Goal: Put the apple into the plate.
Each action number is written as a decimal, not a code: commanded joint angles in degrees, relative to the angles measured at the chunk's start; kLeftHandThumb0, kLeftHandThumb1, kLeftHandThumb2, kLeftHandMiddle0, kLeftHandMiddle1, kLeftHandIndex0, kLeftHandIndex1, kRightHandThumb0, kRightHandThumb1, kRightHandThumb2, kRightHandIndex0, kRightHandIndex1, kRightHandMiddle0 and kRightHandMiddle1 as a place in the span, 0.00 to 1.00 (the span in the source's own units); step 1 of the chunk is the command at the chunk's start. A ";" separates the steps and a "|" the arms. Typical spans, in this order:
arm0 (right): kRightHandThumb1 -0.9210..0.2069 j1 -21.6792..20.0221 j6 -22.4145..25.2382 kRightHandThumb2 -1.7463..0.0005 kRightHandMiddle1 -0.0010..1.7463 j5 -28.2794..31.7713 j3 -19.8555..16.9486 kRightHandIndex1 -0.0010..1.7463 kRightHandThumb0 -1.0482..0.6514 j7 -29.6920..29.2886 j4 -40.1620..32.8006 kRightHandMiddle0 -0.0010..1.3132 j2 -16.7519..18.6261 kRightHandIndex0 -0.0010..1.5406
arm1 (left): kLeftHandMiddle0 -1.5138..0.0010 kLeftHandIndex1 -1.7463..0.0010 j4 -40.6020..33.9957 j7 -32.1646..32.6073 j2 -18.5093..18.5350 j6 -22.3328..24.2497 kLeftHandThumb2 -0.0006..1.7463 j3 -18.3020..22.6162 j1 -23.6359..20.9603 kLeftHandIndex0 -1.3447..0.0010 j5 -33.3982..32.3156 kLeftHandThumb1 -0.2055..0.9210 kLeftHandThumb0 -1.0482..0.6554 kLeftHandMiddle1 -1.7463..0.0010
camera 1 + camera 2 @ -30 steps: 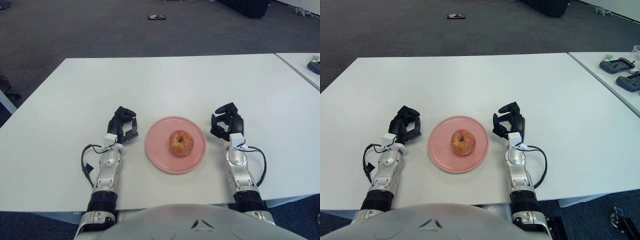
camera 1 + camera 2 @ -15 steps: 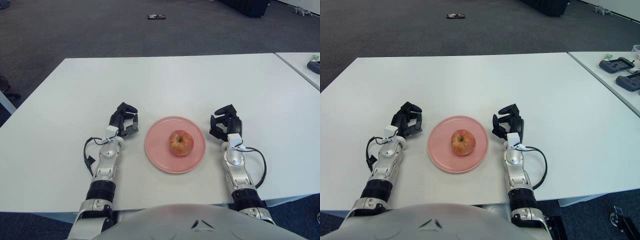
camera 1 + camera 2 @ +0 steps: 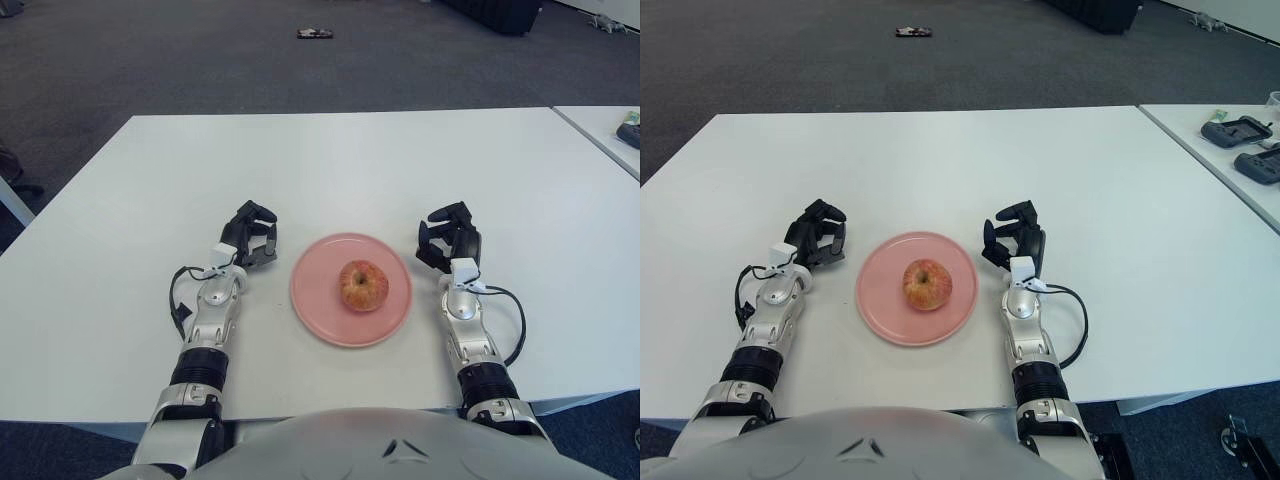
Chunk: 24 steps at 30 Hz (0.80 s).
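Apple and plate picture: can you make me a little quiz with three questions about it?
1. True or false: the apple sits on the pink plate.
2. Which holds the apple? A) left hand B) right hand C) neither
3. Fill in: the plate lies ___ the two hands on the white table.

Key: 1 true. 2 C. 3 between.

Bare table point(image 3: 340, 160) beyond plate point(image 3: 310, 300); 2 hands flanking it: left hand point(image 3: 249, 234), right hand point(image 3: 447, 235)
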 commanded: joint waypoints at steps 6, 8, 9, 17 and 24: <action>0.33 -1.53 -2.73 0.41 1.00 1.70 -0.49 0.78 0.38 0.69 2.25 0.32 0.13 0.42 | 0.43 0.00 1.60 0.51 0.41 0.46 0.63 0.66 -1.54 0.66 -0.58 0.63 0.37 0.00; 0.33 -1.33 -2.89 0.41 1.00 1.94 -0.55 0.79 0.38 1.03 2.50 0.32 0.09 0.42 | 0.42 0.00 1.17 0.68 0.03 0.63 0.63 0.89 -1.33 0.66 -0.95 0.63 0.37 0.00; 0.33 -1.32 -2.92 0.41 1.00 2.06 -0.61 0.79 0.38 1.19 2.63 0.32 0.02 0.42 | 0.42 0.00 1.04 0.78 -0.14 0.70 0.63 0.96 -1.29 0.66 -1.05 0.63 0.37 0.00; 0.34 -0.82 -2.31 0.40 1.00 2.69 -0.53 0.81 0.38 3.25 2.01 0.33 -0.60 0.41 | 0.40 0.00 -0.53 1.82 -1.41 -0.81 0.65 1.23 0.83 0.64 -1.32 0.60 0.36 0.00; 0.34 0.08 -1.26 0.40 1.00 2.76 -0.14 0.83 0.37 5.34 0.11 0.33 -1.12 0.41 | 0.40 0.00 -0.66 3.20 -2.04 -1.55 0.66 1.42 2.05 0.63 -0.93 0.59 0.36 0.00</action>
